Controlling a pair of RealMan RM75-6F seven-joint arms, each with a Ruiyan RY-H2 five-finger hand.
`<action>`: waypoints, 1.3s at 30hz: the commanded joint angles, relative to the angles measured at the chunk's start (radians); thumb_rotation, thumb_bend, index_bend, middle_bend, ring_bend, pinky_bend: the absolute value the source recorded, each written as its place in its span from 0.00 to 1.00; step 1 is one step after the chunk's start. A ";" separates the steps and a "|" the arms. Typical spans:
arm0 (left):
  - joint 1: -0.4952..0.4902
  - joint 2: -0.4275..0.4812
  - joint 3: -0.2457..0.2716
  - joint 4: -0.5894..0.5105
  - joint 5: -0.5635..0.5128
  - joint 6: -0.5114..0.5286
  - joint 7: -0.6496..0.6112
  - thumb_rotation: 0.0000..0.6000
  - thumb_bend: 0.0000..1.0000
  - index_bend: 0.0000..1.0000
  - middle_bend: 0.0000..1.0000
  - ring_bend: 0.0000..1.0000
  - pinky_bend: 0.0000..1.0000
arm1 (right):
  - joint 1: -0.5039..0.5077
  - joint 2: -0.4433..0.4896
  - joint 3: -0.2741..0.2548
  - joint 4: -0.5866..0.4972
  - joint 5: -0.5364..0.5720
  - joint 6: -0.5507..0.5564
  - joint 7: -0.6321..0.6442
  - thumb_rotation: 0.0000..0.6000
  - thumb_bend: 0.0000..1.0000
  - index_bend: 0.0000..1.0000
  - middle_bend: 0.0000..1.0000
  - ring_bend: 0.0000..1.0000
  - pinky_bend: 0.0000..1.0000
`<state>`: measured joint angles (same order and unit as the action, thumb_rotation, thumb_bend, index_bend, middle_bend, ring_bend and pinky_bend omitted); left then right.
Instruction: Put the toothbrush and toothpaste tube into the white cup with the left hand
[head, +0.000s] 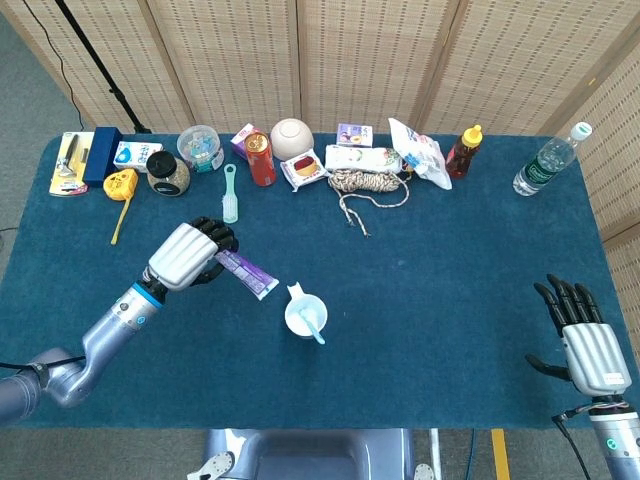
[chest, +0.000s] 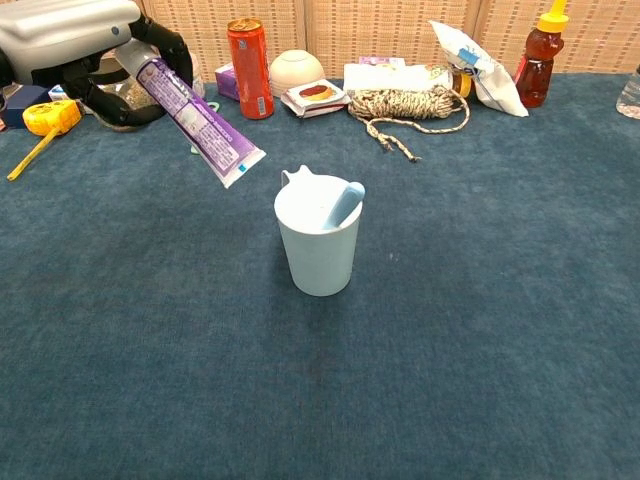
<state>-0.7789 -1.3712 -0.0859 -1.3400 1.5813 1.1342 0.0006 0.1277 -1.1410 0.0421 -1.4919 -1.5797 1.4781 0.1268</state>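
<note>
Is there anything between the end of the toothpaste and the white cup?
No. In the chest view, only bare blue cloth shows between the toothpaste, held up by the left hand, and the cup.

A purple tube (chest: 196, 122) with white print, a pale blue-white cup (chest: 320, 240) and a red can (chest: 249, 67) sit over deep teal cloth (chest: 480, 300) — woven tan screens (head: 330, 60) behind.

Nothing here reads clearly: the purple toothpaste tube (chest: 195, 113) carries print too small to make out, and the red can (chest: 249, 67) shows only blurred markings.
</note>
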 joint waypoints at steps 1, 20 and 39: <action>-0.030 0.068 -0.039 -0.153 0.061 0.037 0.196 1.00 0.39 0.65 0.41 0.30 0.34 | -0.001 0.003 0.001 0.000 0.000 0.002 0.009 1.00 0.00 0.06 0.00 0.00 0.00; -0.114 0.045 -0.071 -0.370 0.126 -0.094 0.834 1.00 0.39 0.65 0.41 0.30 0.34 | -0.006 0.023 -0.003 0.001 -0.016 0.020 0.071 1.00 0.00 0.06 0.00 0.00 0.00; -0.137 -0.098 -0.038 -0.244 0.121 -0.144 0.918 1.00 0.39 0.65 0.41 0.29 0.34 | -0.005 0.023 -0.005 0.000 -0.016 0.017 0.072 1.00 0.00 0.06 0.00 0.00 0.00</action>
<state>-0.9153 -1.4659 -0.1269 -1.5873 1.7024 0.9928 0.9145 0.1228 -1.1176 0.0372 -1.4919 -1.5958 1.4951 0.1993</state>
